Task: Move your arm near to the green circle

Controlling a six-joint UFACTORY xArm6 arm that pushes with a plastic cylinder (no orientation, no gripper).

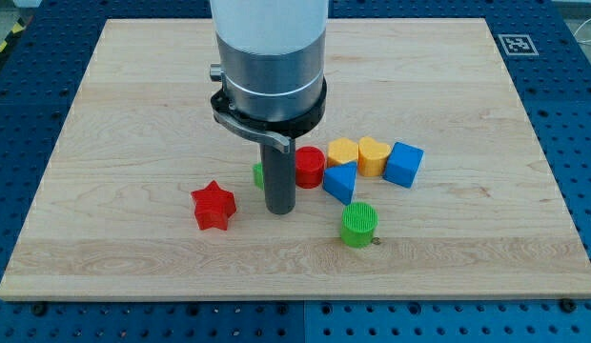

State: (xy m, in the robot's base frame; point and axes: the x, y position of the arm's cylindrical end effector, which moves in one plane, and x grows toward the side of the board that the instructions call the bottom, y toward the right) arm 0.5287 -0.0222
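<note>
A green block [259, 174] is mostly hidden behind the rod, its shape unclear. The rod also covers part of the red cylinder [310, 167]. The view's top cuts off the arm [269, 57].

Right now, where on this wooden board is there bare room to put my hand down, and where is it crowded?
The wooden board is bare left of the red star block, along the view's bottom below the green cylinder block, and right of the blue cube. It is crowded mid-board: my tip stands left of the red cylinder, blue triangular block and two yellow blocks.
</note>
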